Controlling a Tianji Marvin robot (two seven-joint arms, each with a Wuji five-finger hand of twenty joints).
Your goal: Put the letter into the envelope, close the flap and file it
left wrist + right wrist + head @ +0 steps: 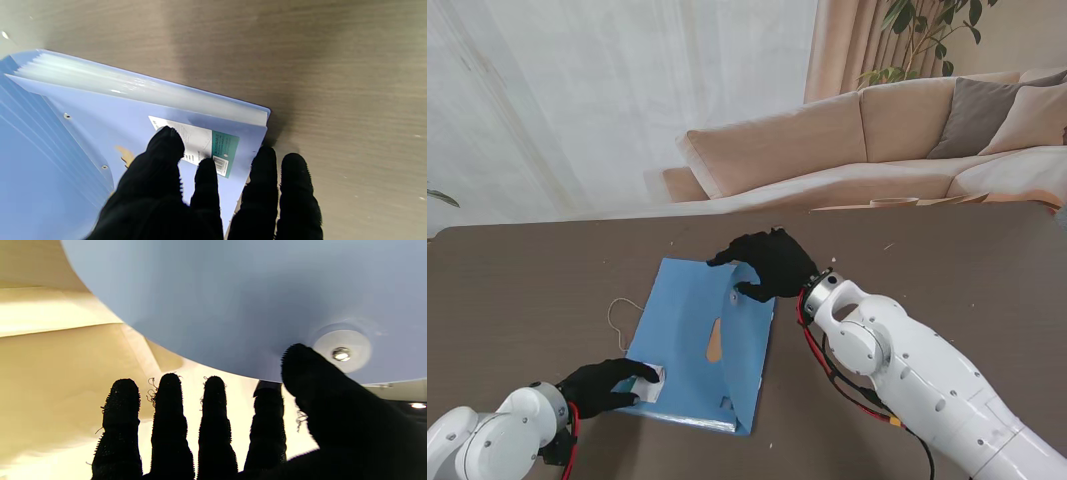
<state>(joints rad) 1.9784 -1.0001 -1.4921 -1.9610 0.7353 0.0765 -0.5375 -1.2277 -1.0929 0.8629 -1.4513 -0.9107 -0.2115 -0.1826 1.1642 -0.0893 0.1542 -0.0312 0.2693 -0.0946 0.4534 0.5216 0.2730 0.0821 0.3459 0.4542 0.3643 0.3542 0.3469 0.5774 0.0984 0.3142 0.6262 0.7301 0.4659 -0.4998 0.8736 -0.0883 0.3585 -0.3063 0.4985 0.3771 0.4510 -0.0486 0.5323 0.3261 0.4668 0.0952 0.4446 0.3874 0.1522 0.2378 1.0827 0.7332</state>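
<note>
Blue folder (692,340) flap pinched by right hand (772,265); left hand (607,385) flat on corner; envelope (715,345) mostly hidden.

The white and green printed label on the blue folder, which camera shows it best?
The left wrist view: the white and green printed label shows there close up, barcode visible, partly under the left robot hand. The stand view shows a white speck; the right wrist view shows none.

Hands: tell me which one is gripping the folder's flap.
The right hand, at the far edge of the blue folder, pinches the flap by its snap; the left hand only presses the labelled near corner.
</note>
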